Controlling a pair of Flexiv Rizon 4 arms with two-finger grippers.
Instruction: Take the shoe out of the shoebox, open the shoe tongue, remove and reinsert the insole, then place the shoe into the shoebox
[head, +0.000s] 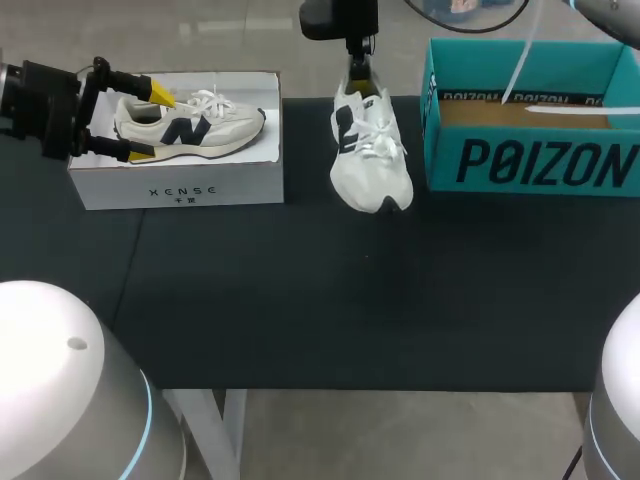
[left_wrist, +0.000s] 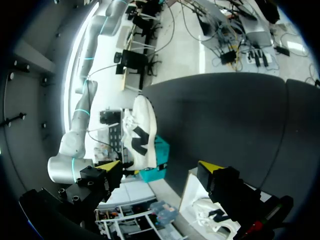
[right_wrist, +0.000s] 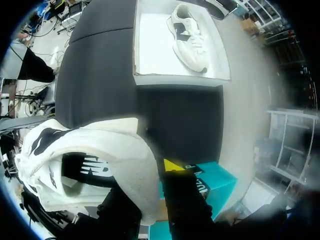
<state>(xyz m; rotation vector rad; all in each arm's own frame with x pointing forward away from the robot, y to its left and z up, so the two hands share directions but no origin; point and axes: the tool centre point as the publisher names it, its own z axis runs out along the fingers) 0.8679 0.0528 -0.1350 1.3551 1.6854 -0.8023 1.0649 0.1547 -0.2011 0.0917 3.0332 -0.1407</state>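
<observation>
Step in hand: judged as the end of the take-out. One shoe (head: 372, 160) hung in the air over the table (head: 300, 300), heel up and toe down, just beside the teal shoebox (head: 540, 165).
Next move: judged as opening the tongue. It calls for the heel to be pinned while the other arm crosses to the laces and lifts the tongue up and forward. The laces looked tied, so little slack was expected.
Table: black top, bearing both boxes.
Teal box: the teal shoebox sat at the right rear, open at the top, with no lid seen. Its brown inner floor showed and no shoe was seen in it. A pale line crossed over it, nature unclear.
White box: the white shoebox (head: 180, 185) sat at the left rear, shallow and open. It held a second shoe (head: 190, 125) lying on its side, heel toward the table's left edge and toe toward the middle.
Task shoe: white with a dark side mark, between the two boxes and nearer the teal one.
Right arm: the right gripper (head: 360, 75) was clenched on the shoe's heel collar. The right wrist view showed the collar wall between the fingers, with one yellow tip against its outer face.
Left arm: the left gripper (head: 153, 126) was released, fingers spread wide, hovering at the left end of the white shoebox over the second shoe's heel. Contact with either could not be told. It was well apart from the shoe in the right gripper.
</observation>
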